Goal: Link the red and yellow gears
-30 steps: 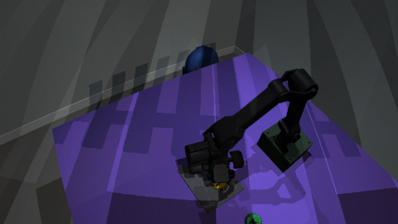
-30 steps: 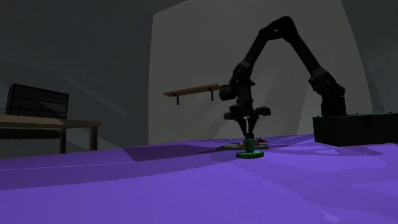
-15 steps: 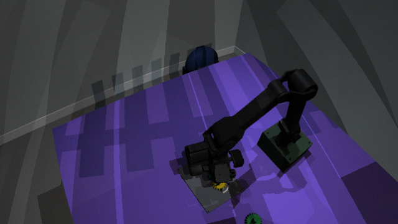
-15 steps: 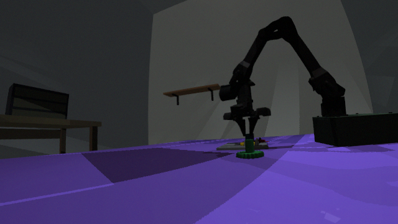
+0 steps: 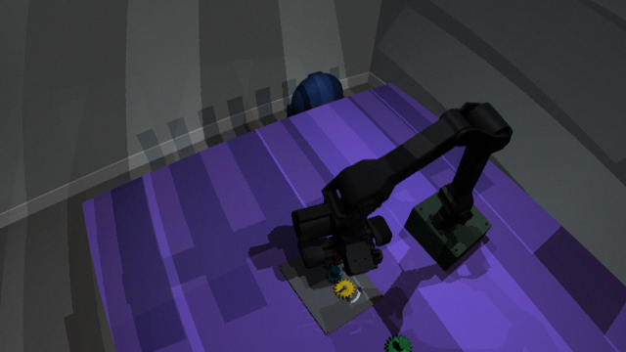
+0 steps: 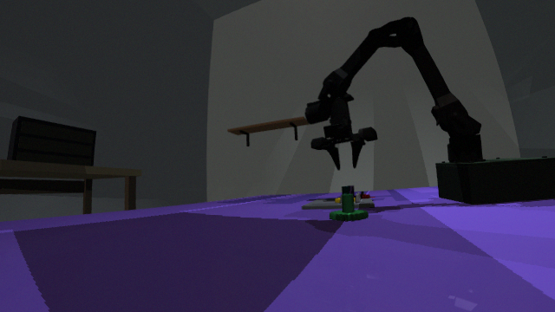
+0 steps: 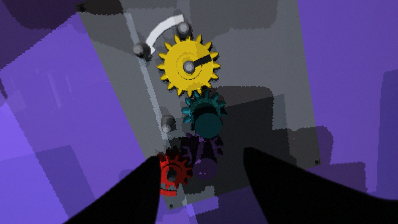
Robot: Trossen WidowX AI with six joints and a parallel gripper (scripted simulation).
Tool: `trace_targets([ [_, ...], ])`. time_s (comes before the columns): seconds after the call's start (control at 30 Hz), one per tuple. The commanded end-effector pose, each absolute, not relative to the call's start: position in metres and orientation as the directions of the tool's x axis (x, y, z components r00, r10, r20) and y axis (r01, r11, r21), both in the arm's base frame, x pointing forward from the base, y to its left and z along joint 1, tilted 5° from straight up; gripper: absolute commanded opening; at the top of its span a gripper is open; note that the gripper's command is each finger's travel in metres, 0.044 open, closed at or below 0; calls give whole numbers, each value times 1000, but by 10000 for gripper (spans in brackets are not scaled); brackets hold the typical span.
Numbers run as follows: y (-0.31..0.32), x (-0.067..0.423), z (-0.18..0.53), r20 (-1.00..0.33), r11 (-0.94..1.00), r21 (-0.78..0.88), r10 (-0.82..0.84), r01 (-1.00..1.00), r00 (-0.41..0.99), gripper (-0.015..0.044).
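The grey board (image 5: 318,313) (image 7: 260,55) bears the yellow gear (image 5: 342,290) (image 7: 176,75) with its black stripe and the red gear (image 7: 172,167). A teal gear (image 5: 335,274) (image 7: 208,125) stands beside the yellow gear, their teeth seeming to meet. A dark purple gear (image 7: 204,168) stands between the teal and red gears. Shadow hides whether its teeth meet theirs. Empty pegs (image 7: 183,28) (image 7: 141,50) (image 7: 167,123) show left of the gears and above the yellow one. A green gear (image 5: 398,344) (image 6: 348,204) stands on the table. My gripper (image 6: 347,168) (image 7: 202,159) is open and empty, above the board.
The white arrow (image 7: 162,31) curves beside the yellow gear; part of the red arrow (image 7: 168,193) shows by the red gear. The arm's green base box (image 5: 430,240) (image 6: 499,182) stands to the right of the board. Patchy shadows cross the purple table (image 5: 235,196).
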State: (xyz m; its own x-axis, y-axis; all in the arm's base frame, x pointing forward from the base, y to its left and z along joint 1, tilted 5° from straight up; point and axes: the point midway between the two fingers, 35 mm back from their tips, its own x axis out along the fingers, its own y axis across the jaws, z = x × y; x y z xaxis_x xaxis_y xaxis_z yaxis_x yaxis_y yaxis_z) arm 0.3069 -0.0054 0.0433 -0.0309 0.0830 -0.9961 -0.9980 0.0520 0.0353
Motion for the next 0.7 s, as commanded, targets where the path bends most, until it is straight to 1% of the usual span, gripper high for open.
trace_targets([
  [0.0,-8,308,73,-997,54,13,81,-998,-9,298],
  [0.17,-8,308,73,-997,54,13,81,-998,-9,429],
  [0.2,-8,308,73,-997,54,13,81,-998,-9,440],
  [0.67,-8,308,73,-997,54,13,81,-998,-9,440],
])
